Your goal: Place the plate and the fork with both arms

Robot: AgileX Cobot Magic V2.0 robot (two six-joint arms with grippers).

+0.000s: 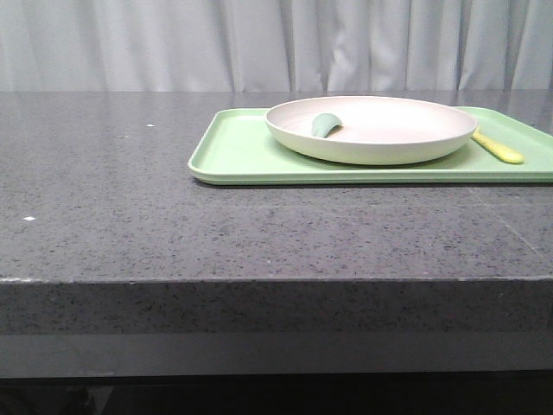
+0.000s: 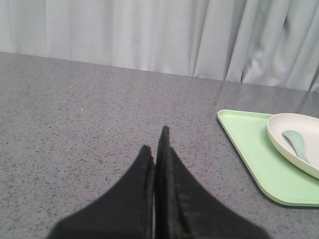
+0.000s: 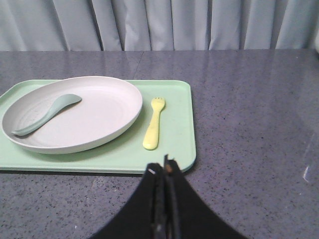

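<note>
The cream plate (image 1: 373,130) sits on a light-green tray (image 1: 233,156) at the right of the table, with a grey-green spoon (image 1: 326,124) lying in it. The pale yellow fork (image 1: 498,148) lies on the tray just right of the plate. In the right wrist view the plate (image 3: 99,119) and fork (image 3: 153,123) lie just beyond my right gripper (image 3: 163,168), which is shut and empty near the tray's edge. My left gripper (image 2: 154,147) is shut and empty over bare table, with the plate (image 2: 284,137) off to its side. Neither gripper shows in the front view.
The dark speckled granite table (image 1: 130,199) ends in a front edge (image 1: 259,278). Grey curtains (image 1: 259,43) hang behind it. The tray (image 3: 174,149) takes up the right part of the table.
</note>
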